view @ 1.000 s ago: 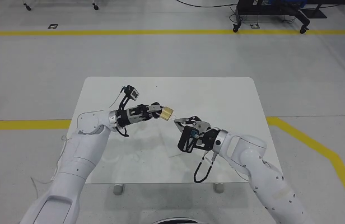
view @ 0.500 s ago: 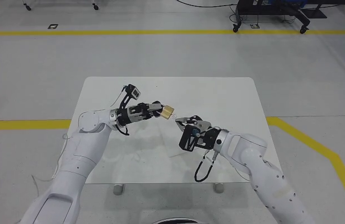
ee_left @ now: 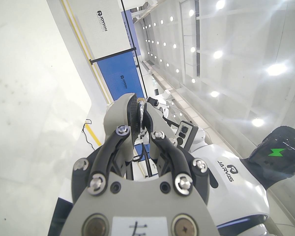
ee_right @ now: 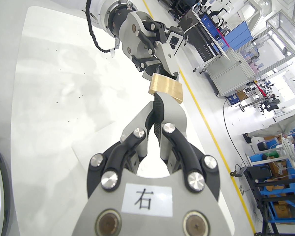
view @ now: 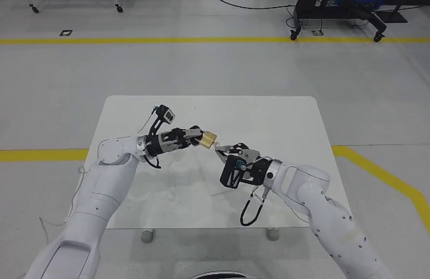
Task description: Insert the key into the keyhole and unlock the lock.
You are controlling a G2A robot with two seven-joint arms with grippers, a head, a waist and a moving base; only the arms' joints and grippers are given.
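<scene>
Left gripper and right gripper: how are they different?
The left gripper clamps the brass padlock by its silver shackle; the right gripper is pinched shut with nothing plainly showing between its pads. The left gripper holds the padlock aloft; the right gripper has its tip at the key in the padlock's end opposite the shackle. Both are shut, grey with black ribbed pads, facing each other above the white table.
</scene>
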